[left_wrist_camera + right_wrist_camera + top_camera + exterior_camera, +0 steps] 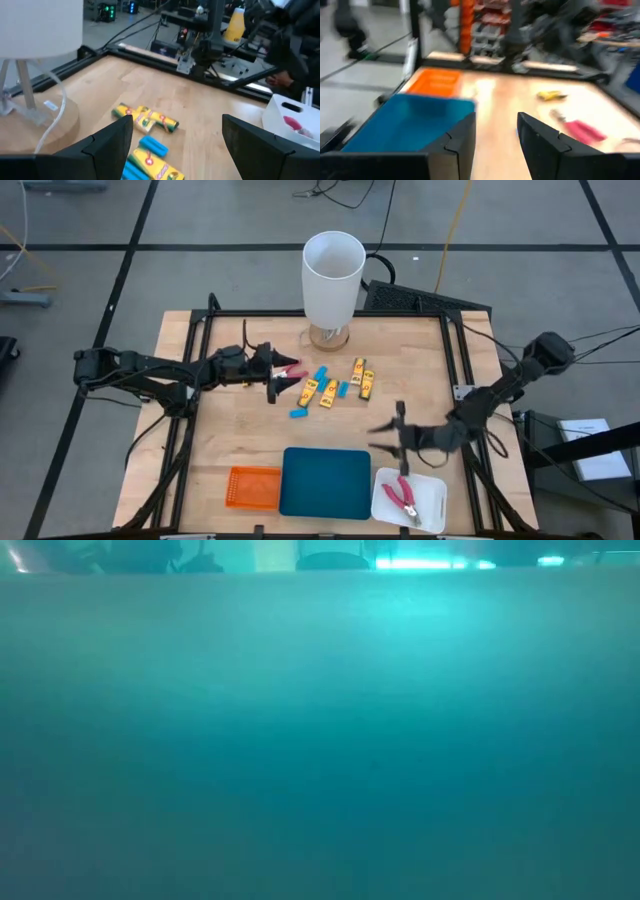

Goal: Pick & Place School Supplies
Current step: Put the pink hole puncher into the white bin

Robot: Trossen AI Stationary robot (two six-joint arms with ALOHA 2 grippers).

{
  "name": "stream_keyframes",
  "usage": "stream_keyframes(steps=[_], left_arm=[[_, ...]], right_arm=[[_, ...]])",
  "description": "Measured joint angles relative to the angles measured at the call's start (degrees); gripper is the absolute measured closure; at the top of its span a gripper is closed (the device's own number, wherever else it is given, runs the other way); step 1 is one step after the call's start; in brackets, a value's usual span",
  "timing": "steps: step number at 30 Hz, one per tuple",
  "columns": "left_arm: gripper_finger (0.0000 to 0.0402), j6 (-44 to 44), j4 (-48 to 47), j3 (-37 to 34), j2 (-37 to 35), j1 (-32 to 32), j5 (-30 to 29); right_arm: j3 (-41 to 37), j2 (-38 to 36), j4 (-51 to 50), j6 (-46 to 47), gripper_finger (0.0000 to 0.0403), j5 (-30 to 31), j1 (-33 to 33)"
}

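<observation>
Nearest us, red-handled pliers (404,493) lie in the white tray (434,510). Our right gripper (397,438) hovers open just beyond; our left gripper (282,375) spreads open beside the yellow pieces (328,389).

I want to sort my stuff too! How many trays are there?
3, side by side: the orange tray, the teal tray in the middle, and the white tray. None seems hidden.
</observation>
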Motion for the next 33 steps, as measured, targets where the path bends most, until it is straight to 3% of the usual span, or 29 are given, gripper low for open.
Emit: stream_keyframes(steps=[5, 8, 11, 16, 19, 25, 33], left_arm=[[0.0094, -2.36, -2.56, 0.02, 0.0, -0.01, -6.34], [0.0094, -5.09, -7.89, 0.02, 0.0, -0.01, -6.8], [0.0094, -7.06, -17.74, 1.01, 0.0, -0.64, -8.97], [0.0094, -7.62, -36.13, 6.66, 0.91, -2.23, -19.22], [0.0094, -7.83, -42.14, 9.34, 2.47, -2.5, -20.62], [0.0094, -5.32, -44.92, 11.15, 9.27, -1.39, -21.26], [0.0094, -3.57, -45.2, 11.19, 15.12, 0.19, -19.65]], right_arm=[[0.07, -0.02, 2.03, -3.27, 0.0262, -4.18, -8.45], [0.07, -0.02, 2.03, -6.01, 0.0244, -4.19, -11.44], [0.07, -0.02, 1.53, -6.69, 0.0216, -4.45, -13.42], [0.07, 0.0, -0.53, -3.49, 0.0171, -9.29, -16.01], [0.07, 0.0, -1.27, -2.06, 0.0153, -11.8, -17.36], [0.07, -1.96, -3.26, -4.58, 0.0143, -11.81, -17.8], [0.07, -10.6, -10.62, -4.97, 0.0156, -11.82, -15.86]])
